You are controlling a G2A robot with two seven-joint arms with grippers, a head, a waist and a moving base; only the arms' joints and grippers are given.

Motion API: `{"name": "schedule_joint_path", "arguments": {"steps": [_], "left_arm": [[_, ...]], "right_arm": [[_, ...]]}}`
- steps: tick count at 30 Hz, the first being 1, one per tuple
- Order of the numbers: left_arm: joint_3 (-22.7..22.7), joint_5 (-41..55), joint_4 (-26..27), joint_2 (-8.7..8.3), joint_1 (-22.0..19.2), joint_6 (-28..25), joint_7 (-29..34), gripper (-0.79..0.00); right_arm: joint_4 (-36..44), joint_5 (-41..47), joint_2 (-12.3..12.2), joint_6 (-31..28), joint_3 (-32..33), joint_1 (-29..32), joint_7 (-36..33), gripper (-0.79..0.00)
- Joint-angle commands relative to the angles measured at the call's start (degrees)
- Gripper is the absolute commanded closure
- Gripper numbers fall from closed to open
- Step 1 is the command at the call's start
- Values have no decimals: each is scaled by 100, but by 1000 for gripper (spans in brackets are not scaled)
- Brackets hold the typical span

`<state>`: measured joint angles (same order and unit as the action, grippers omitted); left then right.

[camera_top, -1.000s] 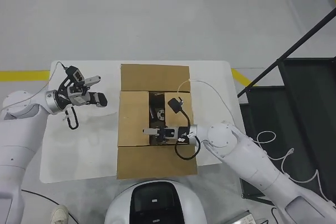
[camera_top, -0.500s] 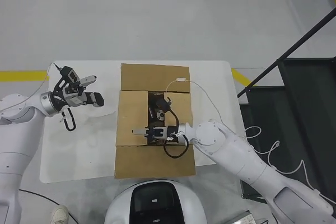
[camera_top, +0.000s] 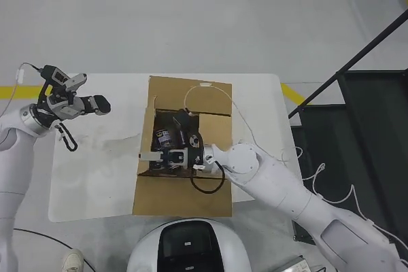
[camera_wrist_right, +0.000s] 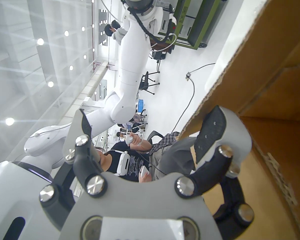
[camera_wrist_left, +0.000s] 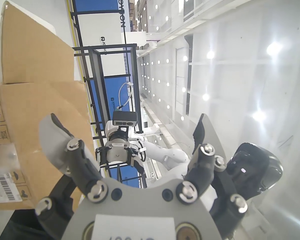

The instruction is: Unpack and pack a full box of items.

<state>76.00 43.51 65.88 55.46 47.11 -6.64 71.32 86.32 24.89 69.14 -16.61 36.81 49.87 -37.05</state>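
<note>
The box in the middle of the table is only partly opened, dark items inside and none out yet, the right gripper wide-fingered at its left flap, the left gripper wide and empty above the table's far left corner.

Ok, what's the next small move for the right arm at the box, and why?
Probably push the left flap outward until it lies flat. The open right gripper sits at that flap's edge, and the flap stands raised beside the dark items inside the box, likely hindering access.
</note>
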Motion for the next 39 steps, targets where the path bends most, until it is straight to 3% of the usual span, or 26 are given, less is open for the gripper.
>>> {"name": "schedule_joint_path", "arguments": {"steps": [1,11,18,23,28,34,39], "left_arm": [[26,2,106,-4,-17,36,-3,-785],[-113,69,211,24,-134,414,177,-785],[-650,-728,-372,93,-440,625,99,-785],[-763,-934,-971,121,-577,602,-26,-785],[-851,-1447,-1323,103,-597,559,-256,-785],[-1303,-2007,-1352,187,-499,565,-331,-785],[-1555,-2073,-1290,270,-457,537,-285,-785]], "right_arm": [[-262,-106,184,105,-275,-320,121,-785],[-1298,-426,1012,291,-1217,-1106,565,-785],[-1511,-564,1139,152,-1168,-1043,435,-785],[-1369,-376,940,-125,-691,-674,16,-785],[-782,-594,518,-231,135,33,-323,-785],[196,-891,-63,-191,1718,1409,-370,-785],[1023,-957,-342,-48,2740,2386,-475,-785]]}}
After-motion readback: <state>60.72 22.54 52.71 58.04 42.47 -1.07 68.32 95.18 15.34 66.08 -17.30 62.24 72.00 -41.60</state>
